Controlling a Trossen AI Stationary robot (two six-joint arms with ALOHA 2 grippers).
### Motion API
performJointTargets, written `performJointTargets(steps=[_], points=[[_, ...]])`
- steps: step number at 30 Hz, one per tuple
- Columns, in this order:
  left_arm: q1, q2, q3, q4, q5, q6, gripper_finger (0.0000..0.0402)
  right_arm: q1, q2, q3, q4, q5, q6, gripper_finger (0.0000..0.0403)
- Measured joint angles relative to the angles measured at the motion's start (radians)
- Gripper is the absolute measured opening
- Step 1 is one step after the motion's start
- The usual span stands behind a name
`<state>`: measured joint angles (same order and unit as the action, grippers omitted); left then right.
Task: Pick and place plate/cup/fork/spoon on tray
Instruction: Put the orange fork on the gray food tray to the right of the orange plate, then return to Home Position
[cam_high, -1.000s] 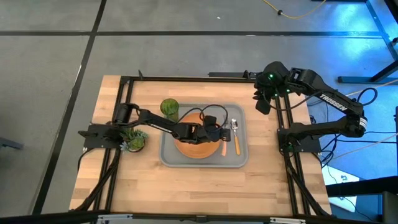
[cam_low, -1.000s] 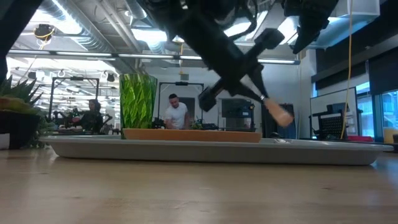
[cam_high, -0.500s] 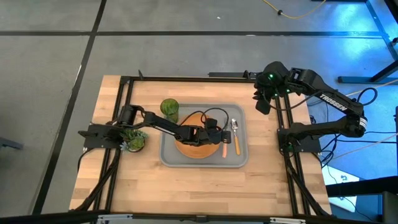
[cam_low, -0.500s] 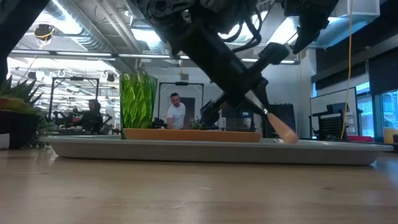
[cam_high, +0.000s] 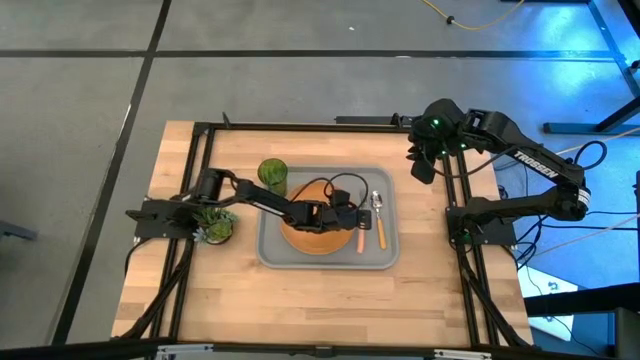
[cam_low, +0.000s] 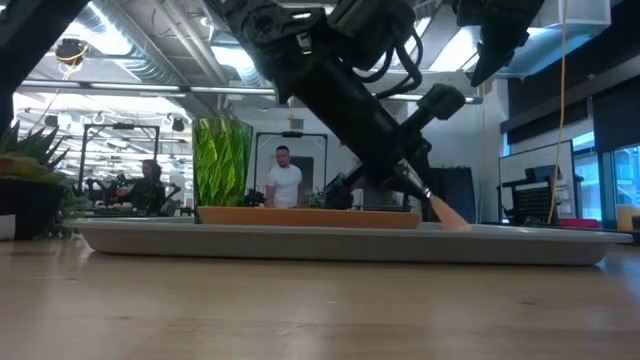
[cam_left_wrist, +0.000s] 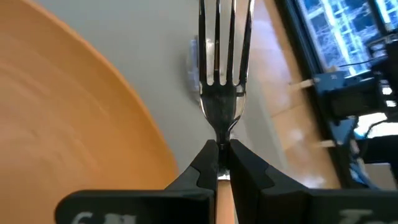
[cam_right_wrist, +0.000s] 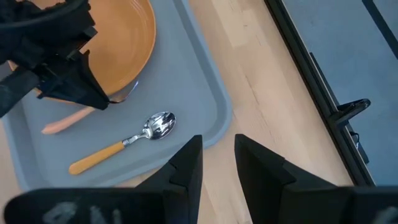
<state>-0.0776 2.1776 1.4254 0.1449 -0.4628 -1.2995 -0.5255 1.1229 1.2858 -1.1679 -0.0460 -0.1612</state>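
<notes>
Left arm is reaching flat across the tray (cam_high: 270, 252), left gripper (cam_high: 352, 216) pinching the fork (cam_left_wrist: 222, 74) at its neck, handle tip touching the tray floor just right of the plate (cam_high: 313, 238). Cup (cam_high: 272, 175) is sitting at the tray's back-left corner. Spoon (cam_right_wrist: 121, 143) is lying near the right rim, bare tray around it. The right wrist view is showing the right gripper (cam_right_wrist: 217, 163), fingers parted, hovering well apart off the table's back-right edge

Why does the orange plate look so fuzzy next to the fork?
Left wrist view: the plate sits very close to the camera and blurs, while the fork in the left gripper is sharp. Right wrist view: the plate looks clear.
</notes>
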Motion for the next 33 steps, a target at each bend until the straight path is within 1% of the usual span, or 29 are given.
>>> performJointTargets(steps=[13, 16, 19, 25, 28, 33], points=[[0.005, 0.017, 0.0, -0.03, -0.014, -0.003, 0.0014, 0.0, 0.0, 0.0, 0.0, 0.0, 0.0, 0.0099], [0.016, 0.017, 0.0, -0.03, 0.024, -0.003, 0.0015, 0.0, 0.0, 0.0, 0.0, 0.0, 0.0, 0.0099], [0.027, 0.017, 0.0, -0.03, 0.061, 0.0, 0.0025, 0.0, 0.0, 0.0, 0.0, 0.0, 0.0, 0.0099], [0.034, 0.017, 0.0, -0.03, 0.062, 0.015, 0.0046, 0.0, 0.0, 0.0, -0.001, 0.0, 0.002, 0.0099], [0.034, 0.017, 0.0, -0.03, 0.064, 0.011, 0.0048, 0.0, 0.0, 0.0, -0.001, 0.0, 0.002, 0.0099], [0.039, 0.017, 0.0, -0.025, 0.099, 0.003, 0.0047, 0.0, 0.0, 0.0, -0.002, 0.0, 0.002, 0.0099]])
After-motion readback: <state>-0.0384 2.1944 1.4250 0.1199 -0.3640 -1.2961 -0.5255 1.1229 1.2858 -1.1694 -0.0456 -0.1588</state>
